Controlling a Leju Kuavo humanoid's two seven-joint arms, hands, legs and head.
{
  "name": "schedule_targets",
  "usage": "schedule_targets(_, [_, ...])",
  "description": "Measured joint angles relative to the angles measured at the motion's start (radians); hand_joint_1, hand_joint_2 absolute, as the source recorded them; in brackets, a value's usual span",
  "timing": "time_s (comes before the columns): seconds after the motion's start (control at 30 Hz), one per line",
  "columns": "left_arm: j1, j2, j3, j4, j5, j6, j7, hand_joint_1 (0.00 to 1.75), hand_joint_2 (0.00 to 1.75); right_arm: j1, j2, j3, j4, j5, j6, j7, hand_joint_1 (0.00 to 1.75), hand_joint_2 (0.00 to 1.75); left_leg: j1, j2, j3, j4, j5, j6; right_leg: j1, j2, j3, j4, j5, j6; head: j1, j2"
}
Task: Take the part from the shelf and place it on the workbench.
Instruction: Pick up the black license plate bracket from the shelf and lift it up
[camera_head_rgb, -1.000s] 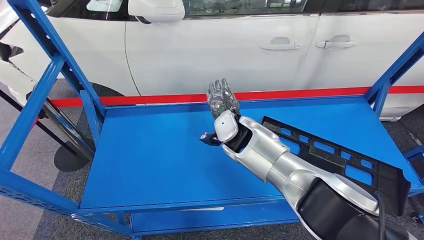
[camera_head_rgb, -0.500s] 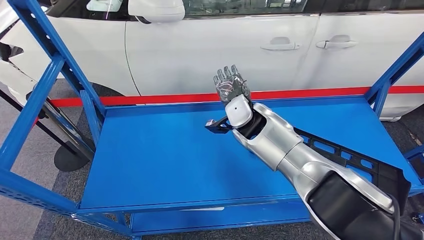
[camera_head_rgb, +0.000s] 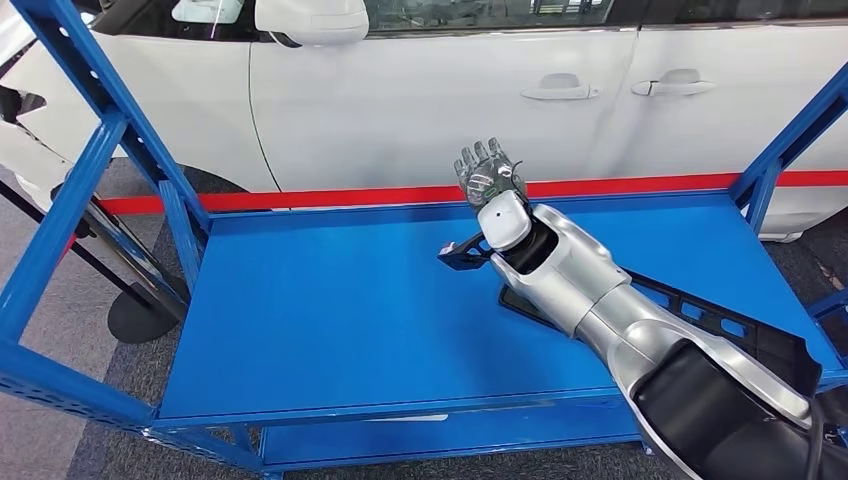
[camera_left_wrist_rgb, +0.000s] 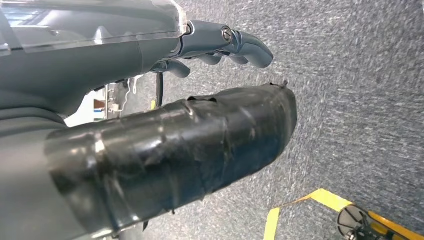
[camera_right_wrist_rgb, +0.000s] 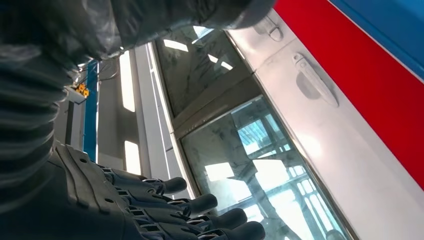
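Note:
The part (camera_head_rgb: 760, 345) is a long black plastic panel with slots, lying flat on the right side of the blue shelf deck (camera_head_rgb: 330, 320). My right arm reaches across it and hides its middle and far end. My right hand (camera_head_rgb: 490, 180) is raised above the deck's back edge, beyond the part, with its fingers (camera_right_wrist_rgb: 200, 205) spread and nothing in them. My left hand (camera_left_wrist_rgb: 150, 115) hangs over grey carpet and holds nothing. Its taped thumb and dark fingers (camera_left_wrist_rgb: 235, 42) are apart.
Blue shelf uprights stand at the left (camera_head_rgb: 90, 150) and right (camera_head_rgb: 790, 140). A red strip (camera_head_rgb: 300, 198) runs along the deck's back edge, with a white car (camera_head_rgb: 420, 90) close behind. A lower shelf level (camera_head_rgb: 430, 435) lies beneath. Yellow floor tape (camera_left_wrist_rgb: 300, 210) marks the carpet.
My right arm has swung to the right and farther back, carrying the open hand up toward the red strip. The black part lies where it was.

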Motion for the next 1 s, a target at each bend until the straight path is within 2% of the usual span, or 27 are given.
schedule_targets(1.0, [-0.004, 0.03, 0.01, 0.046, 0.012, 0.003, 0.002, 0.0, 0.0, 0.007, -0.062, 0.0, 0.014, 0.0, -0.01, -0.088, 0.0, 1.75, 0.0, 0.0, 0.0, 0.0, 0.0, 0.0, 0.0, 0.0, 0.0, 0.0, 0.0, 0.0, 0.0, 0.0])
